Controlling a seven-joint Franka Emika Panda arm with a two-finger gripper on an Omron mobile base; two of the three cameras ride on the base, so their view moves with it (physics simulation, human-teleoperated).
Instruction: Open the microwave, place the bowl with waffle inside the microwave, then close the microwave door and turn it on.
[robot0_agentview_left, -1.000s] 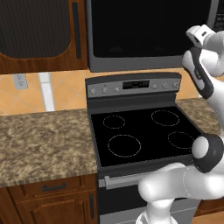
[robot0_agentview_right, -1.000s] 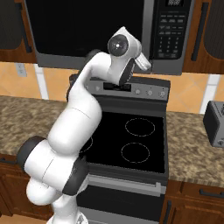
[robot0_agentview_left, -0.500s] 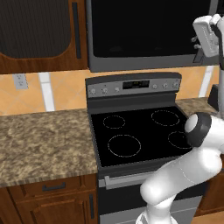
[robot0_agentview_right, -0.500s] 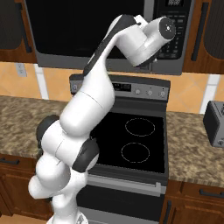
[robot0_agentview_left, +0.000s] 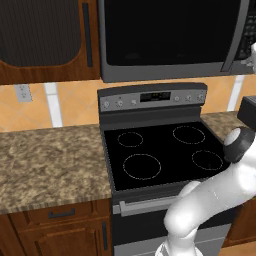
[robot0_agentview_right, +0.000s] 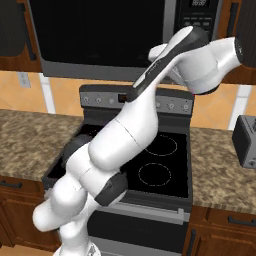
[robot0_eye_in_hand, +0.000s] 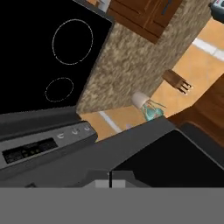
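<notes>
The microwave (robot0_agentview_left: 170, 40) hangs above the stove, and its black glass door (robot0_agentview_right: 100, 30) is shut. A grey bar handle (robot0_agentview_left: 234, 35) runs down the door's right edge, beside the button panel (robot0_agentview_right: 199, 15). My arm reaches up in front of the microwave's lower right corner. In the hand view my gripper (robot0_eye_in_hand: 110, 180) is shut on nothing, just in front of the microwave's lower front edge, and looks down at the stove. The bowl with waffle is out of view.
The black stove top (robot0_agentview_left: 160, 155) with its grey knob panel (robot0_agentview_left: 152, 97) lies below. Speckled counters (robot0_agentview_left: 50, 155) flank it. A toaster (robot0_agentview_right: 246, 140) stands on the right counter. A holder with teal utensils (robot0_eye_in_hand: 152, 111) and a brown block (robot0_eye_in_hand: 177, 81) sit by the wall.
The arm has swung up and to the right. The hand has gone from in front of the microwave door to the microwave's lower right corner.
</notes>
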